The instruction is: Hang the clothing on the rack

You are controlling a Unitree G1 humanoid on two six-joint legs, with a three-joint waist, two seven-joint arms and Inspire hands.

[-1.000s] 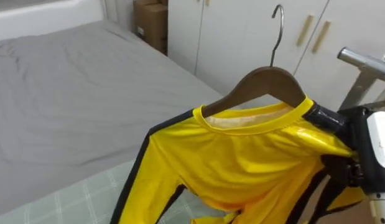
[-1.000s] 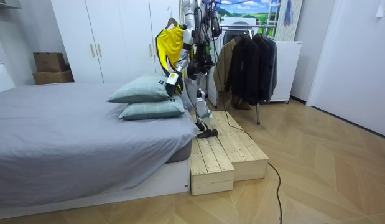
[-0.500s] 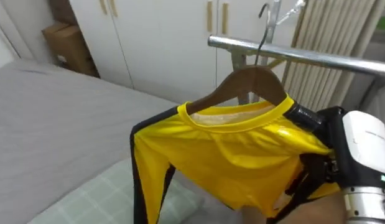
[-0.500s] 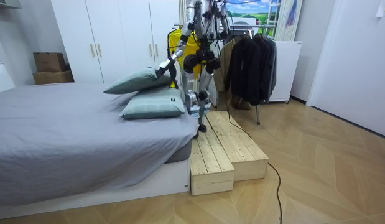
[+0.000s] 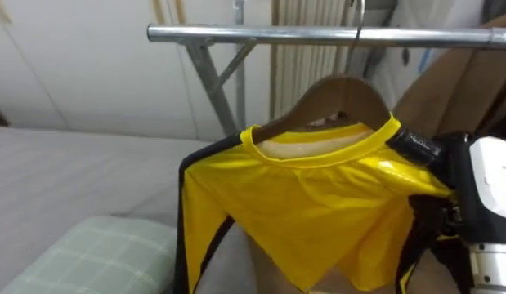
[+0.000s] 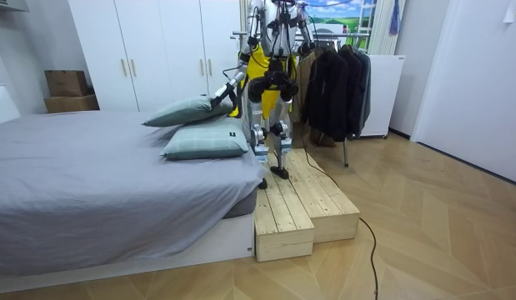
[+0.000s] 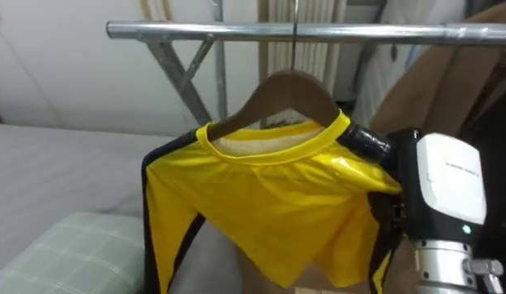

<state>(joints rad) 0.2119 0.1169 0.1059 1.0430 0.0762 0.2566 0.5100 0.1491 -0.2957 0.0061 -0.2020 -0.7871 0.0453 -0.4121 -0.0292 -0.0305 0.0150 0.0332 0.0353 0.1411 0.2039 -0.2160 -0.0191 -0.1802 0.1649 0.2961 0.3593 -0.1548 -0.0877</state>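
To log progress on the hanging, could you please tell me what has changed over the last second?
The robot has turned from the bed to the clothes rail, bringing the yellow shirt on its wooden hanger up to it; the hook now crosses the rail, hooked or not I cannot tell. The right hand stays shut on the shirt's shoulder; the left hand stays out toward the pillows.

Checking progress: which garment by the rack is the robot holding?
The yellow shirt on the wooden hanger, gripped by the right hand; the dark coats hang on the rail untouched.
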